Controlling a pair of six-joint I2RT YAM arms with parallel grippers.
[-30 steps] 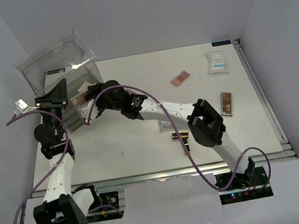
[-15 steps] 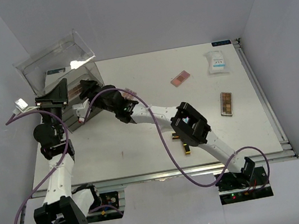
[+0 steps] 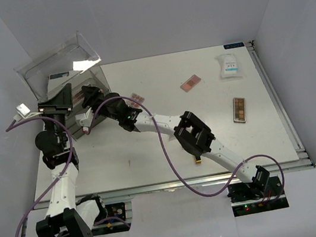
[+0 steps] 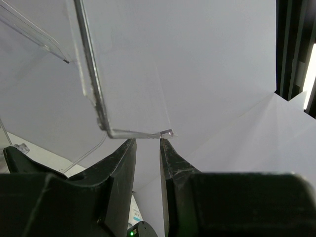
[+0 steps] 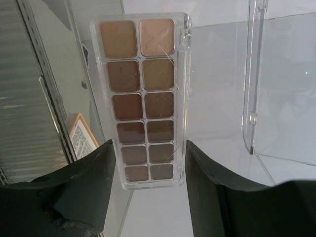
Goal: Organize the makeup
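My right gripper (image 3: 85, 97) reaches into the clear box (image 3: 78, 126) at the table's left. It is shut on the near end of a long eyeshadow palette (image 5: 143, 94) of brown and beige pans, which sticks out past my right gripper (image 5: 149, 144). My left gripper (image 3: 59, 104) holds the box's clear lid (image 3: 59, 65) raised. The lid's edge (image 4: 136, 133) lies across the tips of my left gripper (image 4: 147, 139). On the table lie a square palette (image 3: 189, 83), a small pink palette (image 3: 137, 98), another long palette (image 3: 239, 110) and a white-blue sachet (image 3: 229, 65).
A lipstick tube (image 3: 197, 159) shows partly under the right forearm near the front edge. Inside the box, a flat orange-edged item with printed text (image 5: 81, 136) leans at the left. A clear wall of the box (image 5: 249, 89) stands right of the held palette.
The right arm has stretched further left, carrying the long palette deeper into the box. The left arm and the raised lid have stayed put.
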